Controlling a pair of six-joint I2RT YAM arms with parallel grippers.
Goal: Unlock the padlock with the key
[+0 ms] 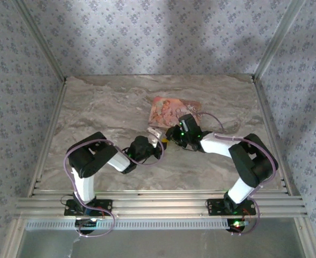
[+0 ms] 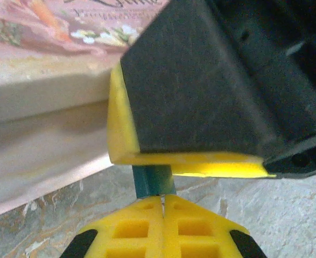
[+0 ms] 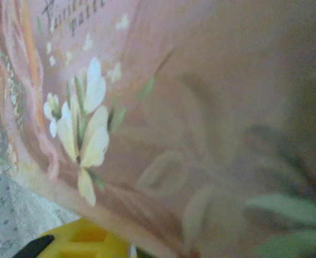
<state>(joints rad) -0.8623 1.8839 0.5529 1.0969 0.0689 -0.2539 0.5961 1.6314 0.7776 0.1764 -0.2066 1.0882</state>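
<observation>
Both the left arm [image 1: 117, 160] and the right arm [image 1: 218, 144] alternate glossy white links with bulky black joint housings. Thin purple cables [image 1: 67, 161] loop along them, and small green lights [image 1: 237, 224] glow near the black base plates [image 1: 86, 206]. The left gripper [image 2: 162, 201] has bright yellow fingers [image 2: 131, 231] moulded with square recesses and black corner pieces. The right gripper [image 1: 168, 141] is yellow too, its finger backed by a boxy matte-black block [image 2: 201, 80].

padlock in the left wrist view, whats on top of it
The right gripper sits over the padlock, covering its upper part. The pink floral box lies behind, left.
</observation>
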